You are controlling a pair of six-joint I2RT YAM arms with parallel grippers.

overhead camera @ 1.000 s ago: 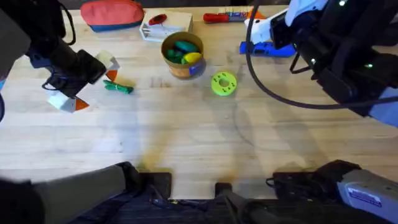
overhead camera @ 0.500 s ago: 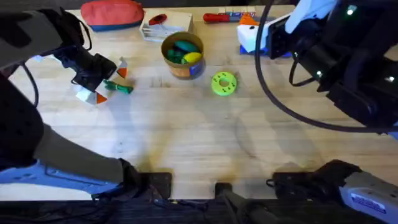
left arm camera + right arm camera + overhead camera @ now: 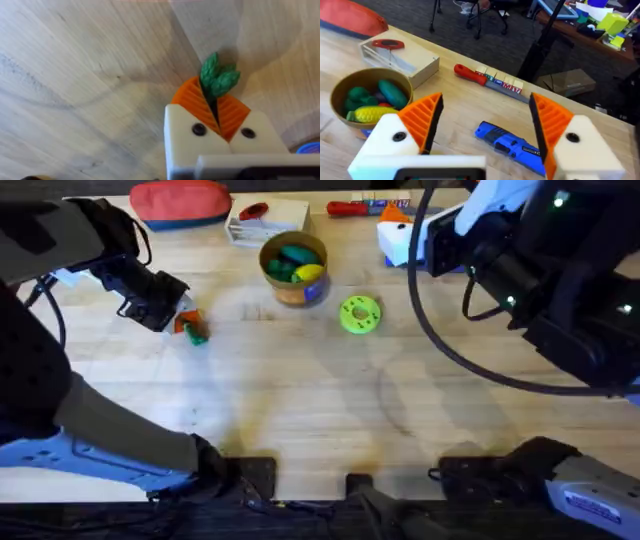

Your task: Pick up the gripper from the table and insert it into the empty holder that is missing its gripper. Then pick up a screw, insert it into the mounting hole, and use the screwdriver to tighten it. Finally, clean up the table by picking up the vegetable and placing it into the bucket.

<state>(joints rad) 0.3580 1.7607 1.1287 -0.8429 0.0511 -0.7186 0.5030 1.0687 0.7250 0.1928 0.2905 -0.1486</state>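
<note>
Overhead view has the left gripper (image 3: 178, 320) down at the far left of the counter (image 3: 300, 400), pads pressed together around the little dark green vegetable (image 3: 196, 332), which pokes out just past the tips. From the left wrist camera you can see it better: the two orange ribbed pads (image 3: 192, 102) squeeze the leafy green piece (image 3: 217, 77) between them, right above the wood. I can't tell if it's touching the counter or lifted off.

The right gripper (image 3: 400, 235) sits up at the far right of the counter, near the back edge. Its wrist camera shows the orange pads (image 3: 425, 117) spread wide with nothing between them, hanging over the blue screwdriver (image 3: 512, 145), which lies flat on the wood. Just behind that is a red-handled file (image 3: 470, 74).

The bucket (image 3: 293, 265) stands near the back middle, with green and yellow toy pieces inside. A lime green ring (image 3: 360, 314) lies just to its right. Behind the bucket there's a white box (image 3: 265, 222), and a red pouch (image 3: 180, 202) to the left of that.
</note>
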